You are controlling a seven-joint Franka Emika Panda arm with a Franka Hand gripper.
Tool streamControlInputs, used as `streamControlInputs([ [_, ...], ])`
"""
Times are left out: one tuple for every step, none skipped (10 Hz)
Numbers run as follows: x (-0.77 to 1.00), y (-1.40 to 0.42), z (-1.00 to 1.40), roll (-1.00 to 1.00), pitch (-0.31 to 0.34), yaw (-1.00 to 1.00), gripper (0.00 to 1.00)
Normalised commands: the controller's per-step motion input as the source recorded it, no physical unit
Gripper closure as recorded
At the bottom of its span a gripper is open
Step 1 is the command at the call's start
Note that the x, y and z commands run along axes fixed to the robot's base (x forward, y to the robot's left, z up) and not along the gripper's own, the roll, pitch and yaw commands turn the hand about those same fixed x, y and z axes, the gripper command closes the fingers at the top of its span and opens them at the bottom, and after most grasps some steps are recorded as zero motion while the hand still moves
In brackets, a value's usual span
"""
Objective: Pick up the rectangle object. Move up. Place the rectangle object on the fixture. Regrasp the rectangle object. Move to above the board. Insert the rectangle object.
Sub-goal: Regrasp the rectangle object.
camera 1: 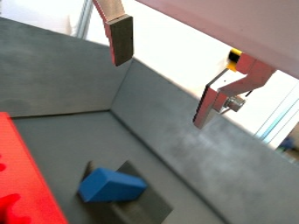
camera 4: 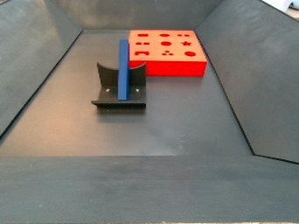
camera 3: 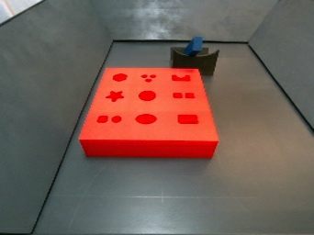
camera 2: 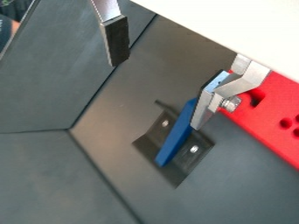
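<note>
Rectangle object point(camera 4: 122, 68): blue block leaning upright on the fixture point(camera 4: 118, 90), long axis running steeply up the bracket's back. Fixture sits just beside the red board point(camera 3: 147, 110), apart from it. Gripper point(camera 2: 163, 66) is above the block and clear of it, fingers spread, nothing between the pads; not visible in either side view. Judgement: regrasp calls for a descent with the fingers straddling the block's thin faces.

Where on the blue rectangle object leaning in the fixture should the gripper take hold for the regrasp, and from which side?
Probably the raised free end of the rectangle object, approached from above. It leans tilted against the fixture, lower end on the base plate, so only the upper part stands clear. Its broad flat faces suit the pads. The gripper hangs open above it, holding nothing.
</note>
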Motion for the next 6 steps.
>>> streamControlInputs([
  [0.09,-0.04,-0.01,1.00,0.146,0.11,0.00],
  [0.09,-0.05,-0.01,0.81,0.149,0.13,0.00],
  [0.09,-0.05,-0.01,0.55,0.138,0.15,0.00],
  [0.09,-0.05,-0.01,0.42,0.128,0.16,0.00],
  [0.08,-0.03,0.00,0.25,0.094,0.18,0.00],
  [0.08,-0.03,0.00,0.21,0.072,0.18,0.00],
])
